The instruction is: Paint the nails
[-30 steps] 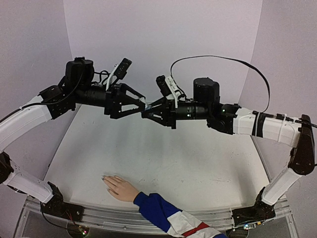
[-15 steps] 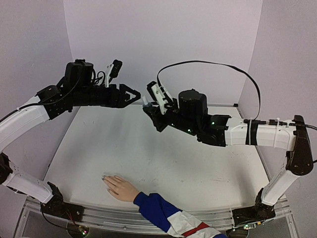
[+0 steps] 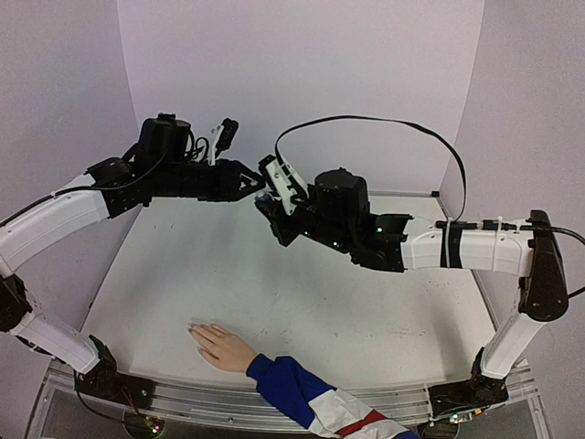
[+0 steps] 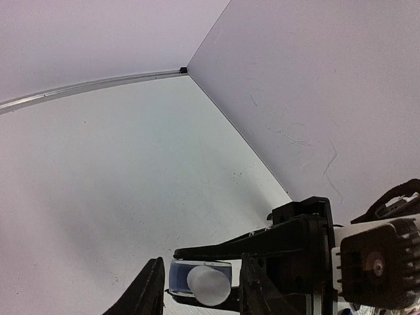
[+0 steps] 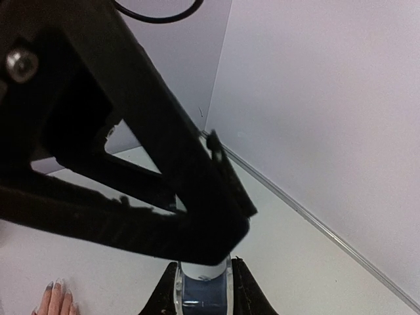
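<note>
Uncapping step, by my read. Right claw [image 3: 267, 203] gripped blue bottle [image 5: 203, 292]; left claw [image 4: 203, 266] stood apart, straddling white cap [image 4: 209, 287]. Next move needed: clamp cap, twist, lift off.

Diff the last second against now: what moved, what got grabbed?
The left gripper narrowed its jaws around the cap; whether they touch it is unclear. The right arm swung in leftward and tilted, with the right gripper keeping the bottle. The hand stayed put.
</note>
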### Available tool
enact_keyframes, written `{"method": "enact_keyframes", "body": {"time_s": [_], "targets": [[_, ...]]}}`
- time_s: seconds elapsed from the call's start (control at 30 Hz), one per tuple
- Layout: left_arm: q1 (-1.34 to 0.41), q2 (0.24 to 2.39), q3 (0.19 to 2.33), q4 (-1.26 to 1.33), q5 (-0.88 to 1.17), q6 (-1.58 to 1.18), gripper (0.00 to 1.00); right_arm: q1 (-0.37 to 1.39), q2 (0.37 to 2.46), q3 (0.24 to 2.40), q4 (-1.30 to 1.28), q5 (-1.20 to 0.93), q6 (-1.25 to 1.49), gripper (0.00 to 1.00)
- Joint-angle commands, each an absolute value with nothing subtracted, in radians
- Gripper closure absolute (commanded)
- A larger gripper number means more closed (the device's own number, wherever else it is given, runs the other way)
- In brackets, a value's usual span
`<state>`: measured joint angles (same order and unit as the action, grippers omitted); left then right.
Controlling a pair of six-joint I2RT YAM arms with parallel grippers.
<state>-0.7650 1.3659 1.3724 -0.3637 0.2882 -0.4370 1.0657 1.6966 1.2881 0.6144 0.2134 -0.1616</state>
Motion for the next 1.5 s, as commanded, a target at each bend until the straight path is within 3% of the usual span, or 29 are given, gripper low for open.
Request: {"method": "enact_keyframes", "body": {"time_s": [0.0,0.1,0.33,0.4,0.5,0.63,0.73,0.97,1.0,1.1,1.2,1.33,1.47], "targets": [[-0.767,1.376,1.43,-0.299,0.306,-0.445,0.68,1.075,1.698,1.347,0.695,0.216,-0.175,1.0],[-0.767,1.391,1.438,-0.297,0.322,-0.445,0.73,1.077,1.7,1.353,0.697,0.212,-0.173,1.0],[-0.767,1.407,1.445,-0.288,0.416,-0.398,1.0,1.075,1.692,1.36,0.702,0.178,-0.153,1.0],[-0.767,1.413,1.448,-0.272,0.53,-0.349,1.0,1.065,1.676,1.356,0.697,0.053,-0.155,1.0],[-0.769,1.415,1.454,-0.266,0.833,-0.202,1.0,0.976,1.624,1.34,0.683,-0.37,-0.104,1.0],[-0.773,1.362,1.42,-0.232,1.132,-0.086,1.0,0.85,1.646,1.385,0.714,-1.229,0.044,1.0],[-0.781,1.357,1.437,-0.227,1.232,-0.069,1.0,0.854,1.705,1.454,0.719,-1.487,0.133,1.0],[-0.784,1.352,1.445,-0.226,1.117,-0.095,1.0,0.852,1.655,1.382,0.707,-1.231,0.088,1.0],[-0.783,1.343,1.443,-0.237,1.053,-0.109,0.92,0.85,1.651,1.373,0.701,-1.176,0.077,1.0],[-0.779,1.322,1.446,-0.322,0.873,-0.106,0.44,0.847,1.632,1.34,0.641,-0.931,0.018,1.0],[-0.774,1.32,1.47,-0.451,0.691,-0.107,0.26,0.845,1.633,1.332,0.582,-0.701,-0.04,1.0],[-0.766,1.327,1.486,-0.537,0.608,-0.125,0.25,0.849,1.631,1.326,0.555,-0.637,-0.065,1.0],[-0.765,1.328,1.484,-0.555,0.615,-0.134,0.38,0.86,1.624,1.323,0.552,-0.607,-0.079,1.0]]}}
